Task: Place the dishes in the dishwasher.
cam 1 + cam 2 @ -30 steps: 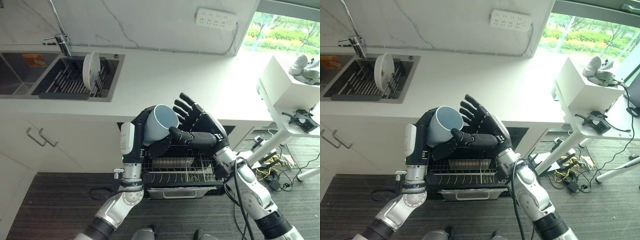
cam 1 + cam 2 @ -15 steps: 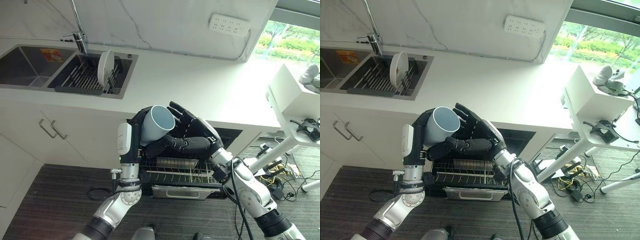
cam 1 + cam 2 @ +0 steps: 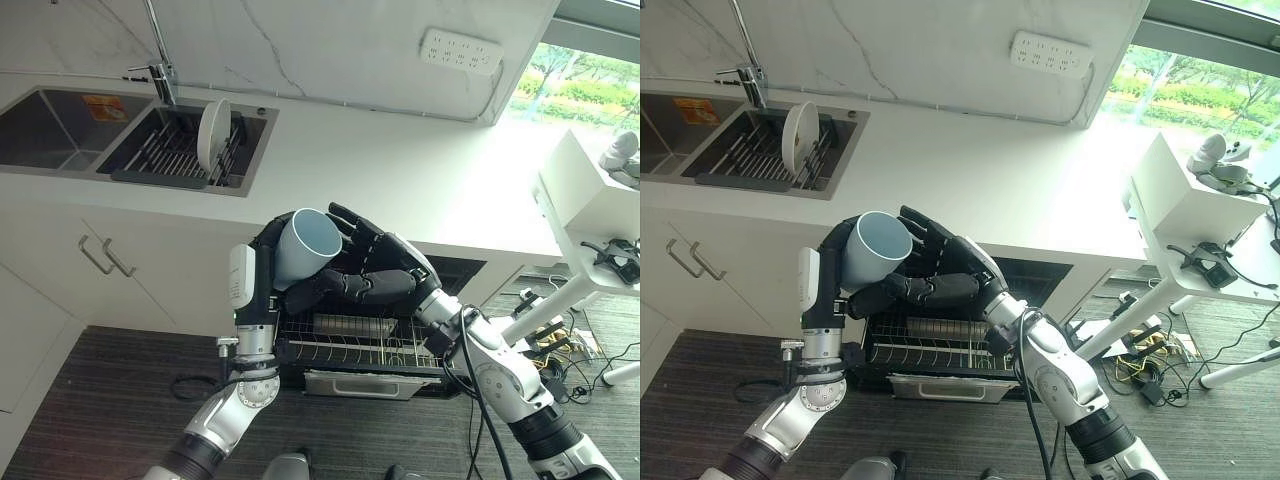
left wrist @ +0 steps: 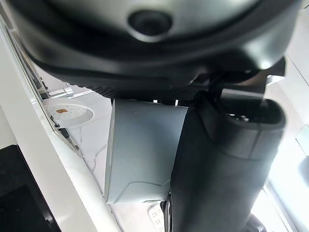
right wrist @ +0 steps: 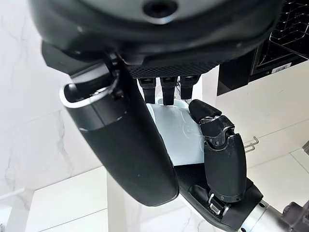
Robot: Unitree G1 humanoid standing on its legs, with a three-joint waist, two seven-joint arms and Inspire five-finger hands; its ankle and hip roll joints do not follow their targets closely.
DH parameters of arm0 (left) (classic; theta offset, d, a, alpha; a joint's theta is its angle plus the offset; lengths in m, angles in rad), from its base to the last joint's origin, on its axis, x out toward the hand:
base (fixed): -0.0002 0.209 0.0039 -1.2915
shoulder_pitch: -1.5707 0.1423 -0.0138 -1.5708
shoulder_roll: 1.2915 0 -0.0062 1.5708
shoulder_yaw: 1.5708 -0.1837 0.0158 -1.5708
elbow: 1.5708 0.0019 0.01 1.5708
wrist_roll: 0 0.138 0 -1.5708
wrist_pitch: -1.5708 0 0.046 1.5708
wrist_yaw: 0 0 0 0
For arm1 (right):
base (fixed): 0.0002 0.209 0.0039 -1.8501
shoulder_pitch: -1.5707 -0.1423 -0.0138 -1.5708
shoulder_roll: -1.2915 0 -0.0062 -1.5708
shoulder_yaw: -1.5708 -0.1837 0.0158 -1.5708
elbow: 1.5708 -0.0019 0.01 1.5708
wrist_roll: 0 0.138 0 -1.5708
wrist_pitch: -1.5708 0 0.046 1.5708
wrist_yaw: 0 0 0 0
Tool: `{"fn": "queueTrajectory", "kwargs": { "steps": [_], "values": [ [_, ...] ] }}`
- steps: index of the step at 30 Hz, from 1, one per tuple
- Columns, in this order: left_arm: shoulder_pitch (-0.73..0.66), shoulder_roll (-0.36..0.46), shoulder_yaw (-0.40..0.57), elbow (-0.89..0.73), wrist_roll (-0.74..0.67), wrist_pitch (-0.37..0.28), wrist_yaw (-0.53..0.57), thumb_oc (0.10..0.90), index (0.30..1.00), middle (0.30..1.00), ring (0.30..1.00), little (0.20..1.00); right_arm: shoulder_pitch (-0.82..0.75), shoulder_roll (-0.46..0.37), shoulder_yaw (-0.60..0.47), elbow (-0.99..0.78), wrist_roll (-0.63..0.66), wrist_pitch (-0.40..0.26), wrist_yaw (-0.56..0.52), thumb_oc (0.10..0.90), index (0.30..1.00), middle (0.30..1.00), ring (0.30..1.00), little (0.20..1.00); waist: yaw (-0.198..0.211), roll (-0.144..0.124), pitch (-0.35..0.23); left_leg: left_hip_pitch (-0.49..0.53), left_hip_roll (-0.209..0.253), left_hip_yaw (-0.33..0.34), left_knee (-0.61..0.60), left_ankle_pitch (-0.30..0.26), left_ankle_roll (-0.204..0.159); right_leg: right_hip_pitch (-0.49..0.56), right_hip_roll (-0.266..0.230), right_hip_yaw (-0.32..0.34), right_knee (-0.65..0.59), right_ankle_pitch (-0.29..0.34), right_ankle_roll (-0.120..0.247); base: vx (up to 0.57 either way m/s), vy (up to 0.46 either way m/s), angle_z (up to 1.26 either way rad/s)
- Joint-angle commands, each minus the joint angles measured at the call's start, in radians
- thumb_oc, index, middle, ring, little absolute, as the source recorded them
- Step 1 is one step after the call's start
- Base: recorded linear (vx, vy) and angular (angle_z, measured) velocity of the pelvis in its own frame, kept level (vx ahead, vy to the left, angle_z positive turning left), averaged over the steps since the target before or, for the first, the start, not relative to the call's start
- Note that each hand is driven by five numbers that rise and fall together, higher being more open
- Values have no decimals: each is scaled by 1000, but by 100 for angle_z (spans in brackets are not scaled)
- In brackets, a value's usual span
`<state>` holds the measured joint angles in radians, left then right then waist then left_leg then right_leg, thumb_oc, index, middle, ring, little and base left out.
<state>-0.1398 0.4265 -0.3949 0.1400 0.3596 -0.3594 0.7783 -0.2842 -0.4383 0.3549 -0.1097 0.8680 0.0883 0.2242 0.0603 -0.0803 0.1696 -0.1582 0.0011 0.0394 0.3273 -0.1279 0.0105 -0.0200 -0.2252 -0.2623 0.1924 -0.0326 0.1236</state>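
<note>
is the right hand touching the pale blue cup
Touching. In the left eye view the right hand has its thumb under the pale blue cup and its fingers against the rim, while the left hand grips the cup's body.

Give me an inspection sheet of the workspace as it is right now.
Surface: white countertop, bare around the sink.
Job's things: pale blue cup held in the air above the pulled-out dishwasher rack; white plate standing on edge in the sink rack.
Clutter: nothing seen on the countertop.
Hands: left hand fingers curled round the cup; right hand wrapped on the cup from the other side.
Cables: bundle on the floor by the white table.
Surroundings: faucet, wall power strip, window.
</note>
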Motion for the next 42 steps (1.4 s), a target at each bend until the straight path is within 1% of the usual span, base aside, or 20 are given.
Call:
{"fn": "queueTrajectory", "kwargs": {
  "steps": [1,5,10,15,18,19,24,30,32,38,42],
  "values": [
    [-124,-1,-62,-109,52,-131,7,400,300,300,300,300,-112,28,41,-84,6,-59,57,800,900,900,900,900,14,17,-41,106,77,36,-27,-139,-45,-22,0,52,108,-157,40,0,0,0],
    [-130,2,-67,-113,47,-126,-2,400,300,300,300,300,-124,36,51,-61,5,-62,50,800,900,900,900,900,16,18,-39,108,76,37,-27,-138,-45,-22,0,56,108,-156,40,0,0,0],
    [-138,3,-78,-115,42,-121,-7,400,300,300,300,300,-140,57,73,-34,-15,-68,17,800,900,900,900,900,19,20,-36,110,74,37,-27,-139,-43,-22,-1,58,108,-156,40,0,0,0],
    [-153,-2,-99,-121,45,-101,-12,400,300,300,300,300,-161,80,92,-4,-48,-72,-16,800,900,900,900,900,20,21,-35,109,73,36,-27,-139,-42,-22,-2,54,108,-156,40,0,0,0],
    [-161,-6,-112,-114,54,-86,2,400,300,300,300,300,-170,88,104,6,-59,-74,-43,800,900,900,900,900,20,21,-35,108,73,37,-27,-139,-42,-22,-2,54,108,-155,41,0,0,0],
    [-165,-7,-119,-108,64,-74,12,400,300,300,300,300,-176,91,108,12,-81,-80,-60,800,900,900,900,900,20,20,-34,108,73,38,-27,-139,-42,-23,-3,55,108,-155,41,0,0,0],
    [-173,-6,-134,-98,92,-54,32,400,300,300,300,300,-192,96,117,19,-126,-94,-78,800,900,900,900,900,22,19,-29,108,70,37,-27,-140,-40,-24,-3,59,108,-155,42,0,0,0],
    [-193,-12,-151,-88,103,-51,33,400,300,300,300,300,-224,109,148,18,-151,-74,-98,800,900,900,900,900,27,16,-25,106,68,34,-27,-141,-38,-26,-1,63,108,-154,43,0,0,0],
    [-196,-12,-157,-89,100,-46,30,400,300,300,300,300,-227,111,155,20,-152,-77,-106,800,900,900,900,900,27,16,-25,106,68,35,-27,-141,-38,-26,-1,63,108,-154,43,0,0,0],
    [-212,-12,-180,-81,108,-36,30,400,300,300,300,300,-244,125,170,46,-195,-115,-143,800,900,900,900,900,31,17,-18,107,65,34,-27,-142,-35,-26,-3,63,108,-152,45,0,0,0],
    [-226,-13,-192,-71,114,-44,47,400,300,300,300,300,-259,142,182,64,-210,-122,-141,800,900,900,900,900,34,18,-16,110,65,34,-27,-142,-34,-22,-4,60,108,-153,45,0,0,0]
  ]
}}
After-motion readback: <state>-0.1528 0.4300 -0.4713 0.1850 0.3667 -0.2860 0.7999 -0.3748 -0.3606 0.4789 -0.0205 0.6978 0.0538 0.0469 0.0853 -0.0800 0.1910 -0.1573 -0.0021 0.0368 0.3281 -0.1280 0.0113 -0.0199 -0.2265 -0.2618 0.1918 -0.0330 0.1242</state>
